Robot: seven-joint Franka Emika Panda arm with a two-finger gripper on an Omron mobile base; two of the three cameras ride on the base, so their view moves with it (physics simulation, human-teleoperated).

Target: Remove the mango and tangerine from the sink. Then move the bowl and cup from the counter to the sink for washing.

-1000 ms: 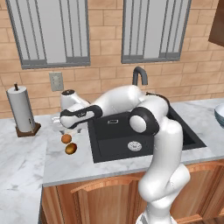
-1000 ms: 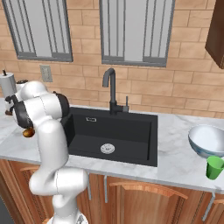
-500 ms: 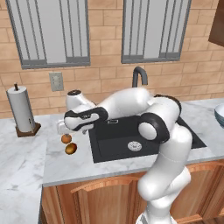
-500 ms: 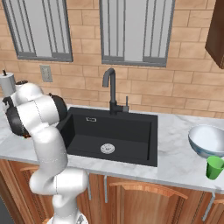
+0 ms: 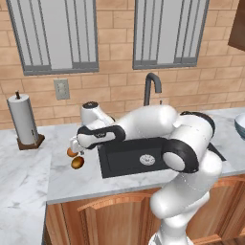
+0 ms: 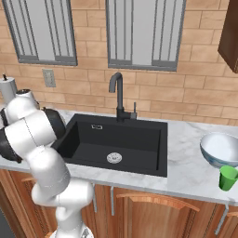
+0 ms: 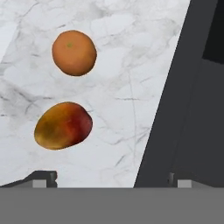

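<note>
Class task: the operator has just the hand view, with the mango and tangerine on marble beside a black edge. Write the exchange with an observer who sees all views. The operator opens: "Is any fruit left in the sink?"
Observer: No. The sink holds no fruit; its basin shows just the silver drain.
Operator: Where are the dishes?
Observer: The bowl sits on the counter to the right of the sink, not yet moved.
Operator: And the cup?
Observer: The green cup stands upright just in front of the bowl, nearer the counter's front edge.
</note>
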